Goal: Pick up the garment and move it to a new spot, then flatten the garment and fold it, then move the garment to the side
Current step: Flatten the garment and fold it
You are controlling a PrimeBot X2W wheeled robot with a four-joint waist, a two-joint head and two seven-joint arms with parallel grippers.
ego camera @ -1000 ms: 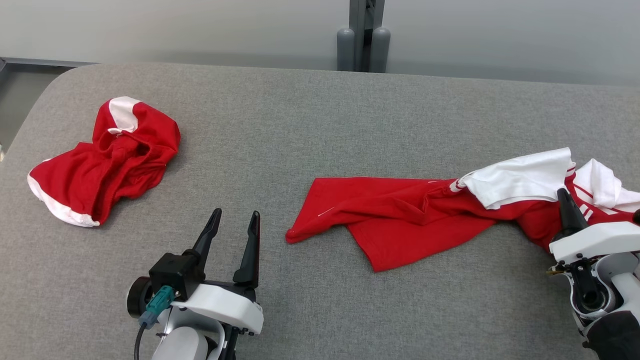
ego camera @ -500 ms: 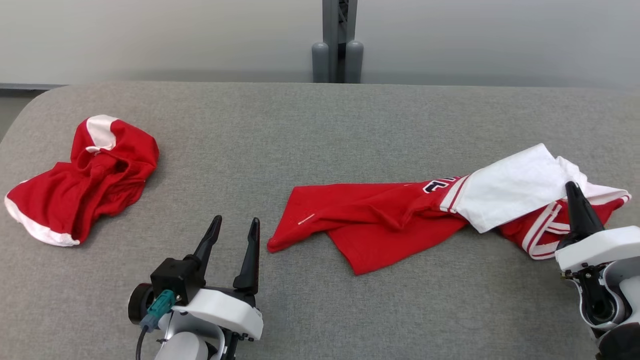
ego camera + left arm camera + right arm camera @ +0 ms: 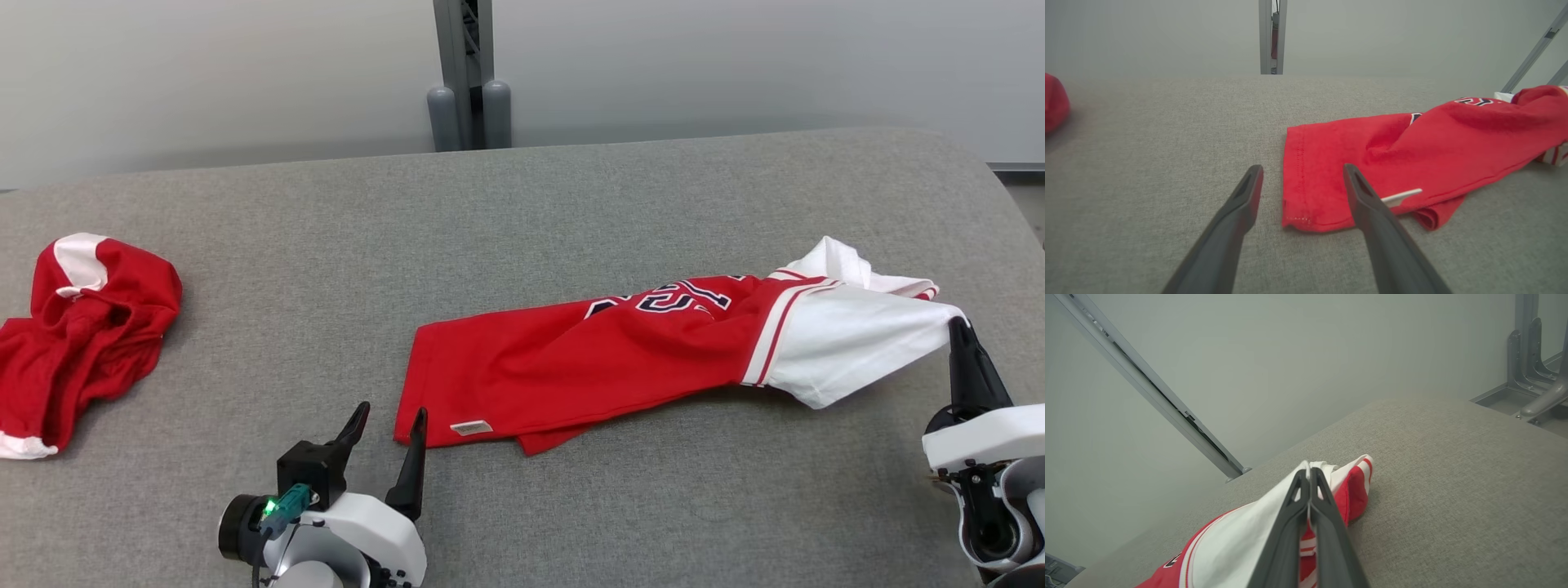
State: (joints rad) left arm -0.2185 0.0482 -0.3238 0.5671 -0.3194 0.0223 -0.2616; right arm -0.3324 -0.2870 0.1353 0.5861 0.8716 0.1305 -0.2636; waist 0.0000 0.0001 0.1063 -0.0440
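A red garment (image 3: 571,359) with white sleeves and dark lettering lies stretched across the grey table (image 3: 522,204). My right gripper (image 3: 957,328) is shut on its white sleeve at the far right, lifting that end a little; in the right wrist view the closed fingers (image 3: 1310,498) pinch the white cloth (image 3: 1241,535). My left gripper (image 3: 390,418) stands open at the garment's lower left corner, just short of the hem. The left wrist view shows that red hem corner (image 3: 1306,192) between my open left gripper (image 3: 1302,171) fingers.
A second crumpled red and white garment (image 3: 82,335) lies at the table's far left. A grey post (image 3: 465,73) stands behind the table's back edge. The table's rounded right corner (image 3: 980,163) is close to my right arm.
The head camera has turned right. My right gripper has pulled the sleeve rightward and up, drawing the garment out straighter so the lettering now shows. The left gripper stays open.
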